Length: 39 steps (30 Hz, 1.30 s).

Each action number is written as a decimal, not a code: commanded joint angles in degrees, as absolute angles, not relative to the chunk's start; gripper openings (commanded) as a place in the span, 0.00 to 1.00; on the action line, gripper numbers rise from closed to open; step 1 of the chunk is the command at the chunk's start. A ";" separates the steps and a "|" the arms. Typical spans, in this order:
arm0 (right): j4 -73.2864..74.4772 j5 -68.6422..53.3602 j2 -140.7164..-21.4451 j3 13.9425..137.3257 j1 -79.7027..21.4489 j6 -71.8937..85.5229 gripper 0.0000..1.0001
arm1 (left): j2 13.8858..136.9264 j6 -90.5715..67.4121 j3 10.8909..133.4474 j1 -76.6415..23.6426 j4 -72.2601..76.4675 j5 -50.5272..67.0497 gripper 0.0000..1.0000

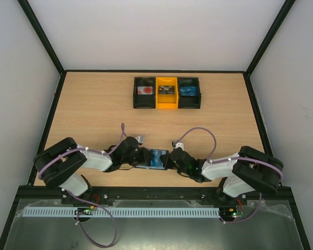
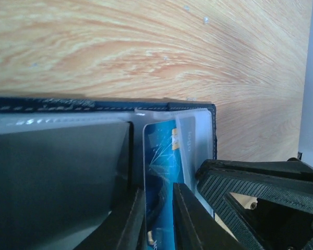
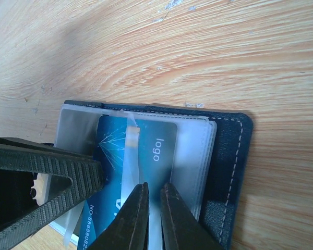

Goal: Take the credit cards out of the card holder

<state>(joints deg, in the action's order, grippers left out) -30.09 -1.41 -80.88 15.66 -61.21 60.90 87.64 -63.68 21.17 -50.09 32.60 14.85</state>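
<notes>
Hidden from above: both wrists meet over the card holder (image 3: 235, 156), so in the top view you see little of it but a blue patch.
Cut off: the blue card (image 3: 151, 166) runs out of the bottom of both wrist views. Its printed number is clipped by the frame edge.
Hard to make out: a pale strip crosses the card face, and you cannot tell what it is. You cannot count the cards in the pockets either. The contents of the three boxes (image 1: 167, 105) are too small to read.
Card holder position: it lies open and flat on the table (image 1: 94, 114) at the middle of the near edge, well apart from the boxes at the far side.
Card position: it sits in a pocket under a clear sleeve, with the "logo" face up.
Arm pose: both arms are folded low, with the forearms reaching inward along the near edge to meet at the holder.
Left gripper (image 2: 157, 190): the fingers are narrowed to a slit with the blue card showing in it. You cannot tell whether they clamp the card or only stand over it.
Right gripper (image 3: 154, 186): the fingers are drawn together, with the tips down on the sleeve beside the card. You cannot see that anything is pinched between them.
</notes>
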 commanded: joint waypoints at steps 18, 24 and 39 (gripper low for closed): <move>-26.49 0.96 -82.53 13.42 -61.53 62.67 0.09 | 76.94 -61.75 17.53 -50.16 25.08 9.41 0.03; -26.05 0.73 -81.49 13.75 -61.52 62.67 0.10 | 72.83 -62.13 16.74 -50.12 21.79 7.03 0.03; -35.15 -10.02 -67.88 13.46 -61.60 65.09 0.25 | 57.73 -66.00 15.53 -50.17 18.95 3.31 0.03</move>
